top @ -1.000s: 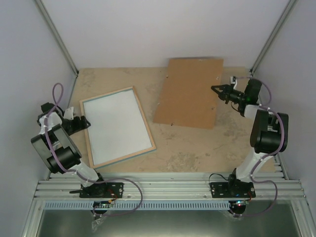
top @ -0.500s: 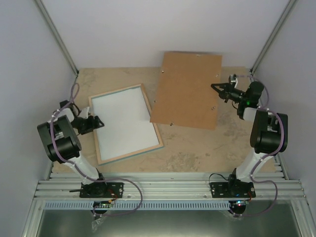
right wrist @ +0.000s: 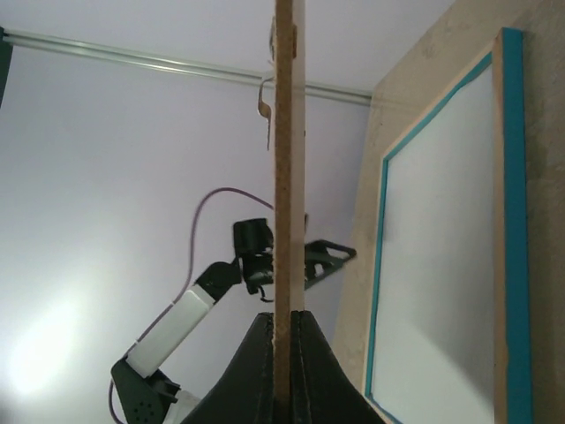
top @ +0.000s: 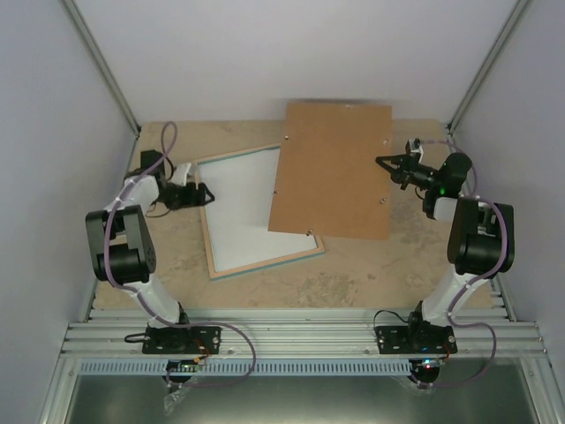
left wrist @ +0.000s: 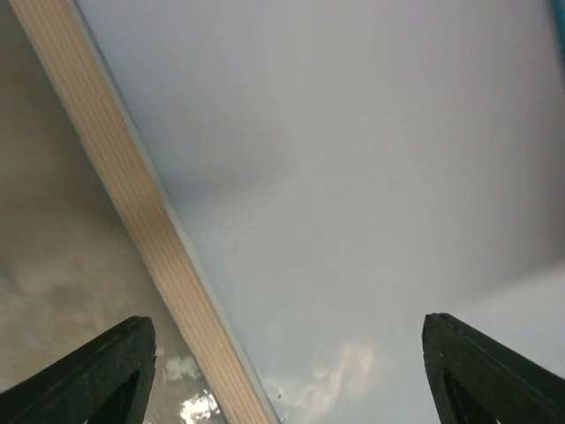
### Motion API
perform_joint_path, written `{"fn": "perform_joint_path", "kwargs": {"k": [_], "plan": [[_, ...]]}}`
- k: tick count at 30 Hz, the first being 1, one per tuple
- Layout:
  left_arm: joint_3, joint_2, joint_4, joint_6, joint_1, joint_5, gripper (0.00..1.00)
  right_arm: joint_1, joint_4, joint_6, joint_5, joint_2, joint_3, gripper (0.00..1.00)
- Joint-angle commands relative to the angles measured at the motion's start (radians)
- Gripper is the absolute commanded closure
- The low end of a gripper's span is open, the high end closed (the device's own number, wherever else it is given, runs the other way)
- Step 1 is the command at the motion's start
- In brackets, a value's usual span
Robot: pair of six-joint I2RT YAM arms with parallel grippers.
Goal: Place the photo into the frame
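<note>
The frame (top: 237, 216) lies flat on the table, its light wood edge up with a thin turquoise line and a plain white inside. My left gripper (top: 203, 194) is open at its left edge; in the left wrist view the gripper (left wrist: 282, 389) straddles the wood edge (left wrist: 132, 203). My right gripper (top: 382, 162) is shut on the right edge of a brown backing board (top: 331, 168), held above the frame's right part. In the right wrist view the board (right wrist: 284, 159) is edge-on between the shut gripper (right wrist: 283, 353), with the frame (right wrist: 513, 221) below. The photo is out of view.
Grey walls with metal corner posts (top: 101, 71) close in the table on three sides. An aluminium rail (top: 300, 340) carrying both arm bases runs along the near edge. Bare tabletop (top: 380, 274) shows in front of the board.
The frame has slid right and turned, with my left gripper following at its left edge. The backing board in my right gripper has stayed roughly in place, now overlapping the frame's right part.
</note>
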Motion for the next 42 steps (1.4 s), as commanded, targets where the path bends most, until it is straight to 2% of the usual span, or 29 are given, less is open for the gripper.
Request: {"fn": "perform_joint_path", "kwargs": {"k": [1,3,6,8,13,19,22,23,25,26,29,31,32,33,34,35,36,38,39,40,41,42], "plan": [[0.153,-0.111,-0.008,0.059,-0.07,-0.029,0.14,0.004,0.125,0.068,-0.004,-0.002,-0.029,0.99],[0.229,-0.096,-0.024,0.027,-0.121,0.043,0.14,0.019,0.155,0.085,-0.004,0.005,-0.034,1.0],[0.314,-0.042,0.029,-0.135,-0.157,0.252,0.15,0.033,0.17,0.094,-0.015,0.008,-0.03,0.99],[0.349,-0.017,0.086,-0.241,-0.215,0.335,0.15,0.04,0.172,0.097,-0.024,0.008,-0.025,0.99],[0.349,0.038,0.252,-0.468,-0.323,0.46,0.14,0.062,0.194,0.112,-0.035,-0.006,-0.022,0.99],[0.29,0.05,0.347,-0.56,-0.396,0.482,0.16,0.084,0.214,0.121,-0.03,-0.037,-0.046,0.99],[0.266,0.041,0.364,-0.57,-0.417,0.487,0.21,0.085,0.23,0.131,-0.029,-0.036,-0.062,0.99],[0.261,0.035,0.368,-0.571,-0.418,0.494,0.26,0.085,0.241,0.139,-0.029,-0.033,-0.065,1.0],[0.253,0.014,0.387,-0.588,-0.417,0.522,0.42,0.085,0.22,0.117,-0.029,-0.029,-0.065,0.99],[0.253,0.0,0.391,-0.587,-0.417,0.53,0.54,0.084,0.167,0.078,-0.033,-0.028,-0.063,0.99],[0.223,-0.032,0.453,-0.654,-0.417,0.561,0.78,0.081,-0.057,-0.1,-0.035,-0.025,-0.055,0.99],[0.152,-0.04,0.57,-0.778,-0.417,0.576,0.93,0.082,-0.114,-0.149,-0.026,-0.017,-0.067,0.97],[0.132,-0.038,0.574,-0.785,-0.417,0.571,1.0,0.082,-0.119,-0.163,-0.026,-0.011,-0.07,0.96],[0.125,-0.042,0.571,-0.835,-0.416,0.553,1.0,0.082,-0.135,-0.18,-0.033,-0.006,-0.064,0.95],[0.103,-0.059,0.691,-0.906,-0.421,0.583,1.0,0.082,-0.17,-0.213,-0.046,-0.003,-0.054,0.93],[0.105,-0.063,0.7,-0.846,-0.423,0.587,1.0,0.082,-0.216,-0.257,-0.056,-0.005,-0.039,0.92],[0.146,-0.038,0.523,-0.768,-0.415,0.519,1.0,0.082,-0.296,-0.328,-0.056,-0.012,-0.023,0.92],[0.094,-0.028,0.701,-0.912,-0.39,0.573,1.0,0.087,-0.5,-0.493,-0.044,-0.029,0.023,0.93],[0.086,-0.012,0.665,-0.922,-0.369,0.545,1.0,0.092,-0.643,-0.617,-0.041,-0.032,0.05,0.94],[0.072,-0.002,0.7,-0.952,-0.36,0.559,1.0,0.096,-0.711,-0.675,-0.041,-0.03,0.083,0.94],[0.055,0.001,0.786,-1.016,-0.358,0.595,1.0,0.101,-0.791,-0.733,-0.048,-0.026,0.106,0.91],[0.064,0.013,0.749,-1.01,-0.357,0.591,1.0,0.104,-0.853,-0.785,-0.06,-0.022,0.124,0.86]]}}
